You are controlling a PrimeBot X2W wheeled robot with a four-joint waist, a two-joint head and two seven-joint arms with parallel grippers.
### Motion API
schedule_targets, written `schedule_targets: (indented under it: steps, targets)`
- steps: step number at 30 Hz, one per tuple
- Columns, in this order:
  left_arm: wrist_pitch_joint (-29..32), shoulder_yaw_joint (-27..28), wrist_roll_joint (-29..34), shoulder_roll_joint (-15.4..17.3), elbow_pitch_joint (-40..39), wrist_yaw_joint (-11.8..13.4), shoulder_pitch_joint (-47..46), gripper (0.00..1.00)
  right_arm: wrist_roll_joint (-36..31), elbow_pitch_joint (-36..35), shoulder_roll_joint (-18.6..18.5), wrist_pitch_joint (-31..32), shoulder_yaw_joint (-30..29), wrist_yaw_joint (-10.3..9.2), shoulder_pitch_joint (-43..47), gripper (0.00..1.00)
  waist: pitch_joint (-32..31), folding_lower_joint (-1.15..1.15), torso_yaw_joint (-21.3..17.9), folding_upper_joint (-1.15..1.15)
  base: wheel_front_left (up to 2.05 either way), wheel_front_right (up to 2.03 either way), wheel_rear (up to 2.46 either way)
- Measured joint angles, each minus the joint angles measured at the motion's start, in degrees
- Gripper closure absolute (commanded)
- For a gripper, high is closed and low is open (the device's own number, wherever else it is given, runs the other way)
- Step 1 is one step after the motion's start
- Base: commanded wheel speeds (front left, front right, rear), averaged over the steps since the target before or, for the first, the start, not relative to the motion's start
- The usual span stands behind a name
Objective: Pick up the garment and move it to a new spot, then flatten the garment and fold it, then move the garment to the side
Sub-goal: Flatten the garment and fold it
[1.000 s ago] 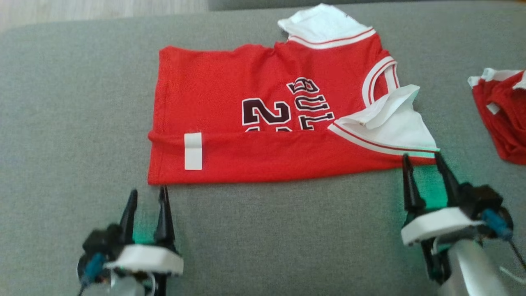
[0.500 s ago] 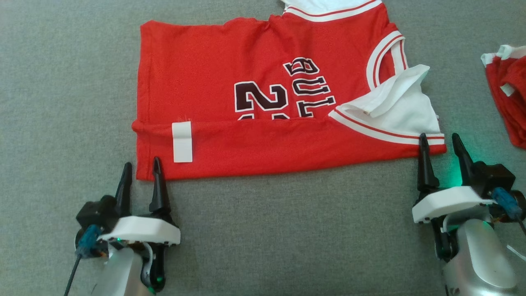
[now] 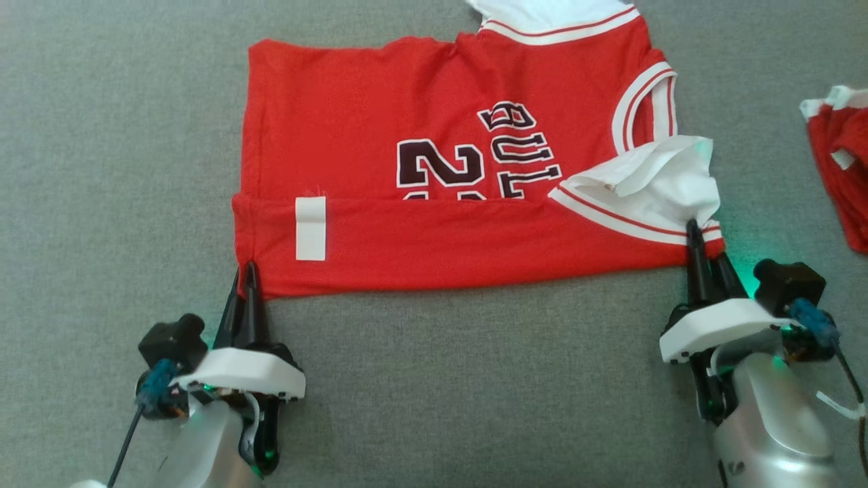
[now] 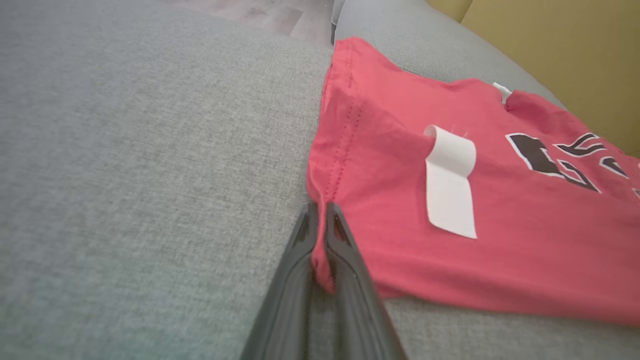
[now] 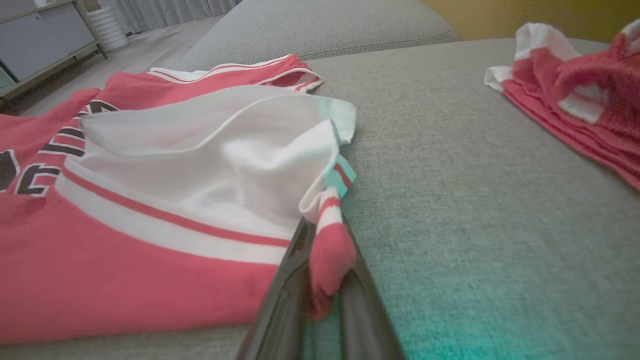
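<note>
— What is hard to see from the head view?
— The red shirt (image 3: 420, 169) lies on the grey couch (image 3: 102, 169). Its far white sleeve is cut off at 12 o'clock. A folded-up strip hides half of the dark numbers (image 3: 441, 169). Another red cloth (image 3: 841, 163) is cut off at 3 o'clock.
— Which way does the shirt point?
— Its long side runs from 9 to 3 o'clock. The neck is toward 3 and the bottom hem toward 9.
— And the left wrist view?
— The left hand (image 4: 322, 212) pinches the shirt's hem corner tight. A white tag (image 4: 450, 185) sits at 2 o'clock from it. The shirt runs off the picture at 3 o'clock.
— The right wrist view?
— The right hand (image 5: 322, 250) squeezes the striped corner under the near white sleeve (image 5: 215, 150). Cloth covers part of its fingers. The shirt is cut off at 9 o'clock.
</note>
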Motion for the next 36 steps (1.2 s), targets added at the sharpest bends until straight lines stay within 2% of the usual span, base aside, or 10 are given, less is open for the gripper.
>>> schedule_targets:
  steps: [4,17,18,19,20,24,28,31,34,36]
  targets:
    - [1.1,0.4,-0.3,-0.1,0.2,-0.5,1.4,1.00,1.1,0.6,0.1,0.1,0.0,0.00,1.8,1.00,-2.5,0.01,0.1,0.00,0.00,0.00,0.00]
    - [1.5,4.2,2.8,-0.6,-3.2,-1.0,15.7,1.00,5.1,-0.4,0.0,0.2,2.3,0.00,13.1,1.00,-10.4,-0.01,0.2,0.00,0.00,0.00,0.00]
    - [1.5,4.6,3.2,-0.5,-3.7,-0.9,16.5,0.90,5.5,-0.7,0.0,0.2,2.5,0.00,13.7,1.00,-10.6,-0.01,0.1,0.00,0.00,0.00,0.00]
    - [1.6,5.1,3.5,-0.5,-4.3,-0.9,17.0,0.39,5.9,-0.9,0.0,0.2,2.5,0.00,13.9,0.54,-10.7,-0.01,0.0,0.00,0.00,0.00,0.00]
    - [1.8,5.5,3.9,-0.6,-4.8,-0.8,17.1,0.00,6.0,-1.5,-0.1,0.4,2.4,0.00,13.8,0.00,-10.5,-0.01,-0.1,0.00,0.00,0.00,0.00]
    - [1.9,6.9,6.4,-0.4,-7.8,0.2,14.9,0.00,6.0,-4.6,-0.9,0.4,0.8,0.00,12.4,0.00,-8.7,-0.01,-0.2,0.00,0.00,0.00,0.00]
    - [1.9,6.5,10.3,0.2,-7.2,0.1,6.3,0.00,4.9,-7.4,-1.1,0.4,0.8,0.00,7.4,0.00,-5.8,0.00,-0.1,0.00,0.00,0.00,0.00]
    - [3.0,5.3,10.6,2.9,-4.0,-0.5,-3.9,0.00,4.1,-8.5,-1.5,0.4,1.9,0.00,1.9,0.00,-3.2,0.01,-0.1,0.00,0.00,0.00,0.00]
    - [7.7,3.3,10.2,6.6,-1.4,-0.5,-12.9,0.00,3.6,-8.9,-2.4,0.4,3.7,0.00,-2.9,0.00,-0.5,0.01,-0.1,0.00,0.00,0.00,0.00]
    - [11.3,0.8,7.0,8.6,-0.2,-0.5,-17.5,0.00,3.5,-8.9,-2.8,0.4,4.8,0.00,-5.2,0.00,1.3,0.02,-0.2,0.00,0.00,0.00,0.00]
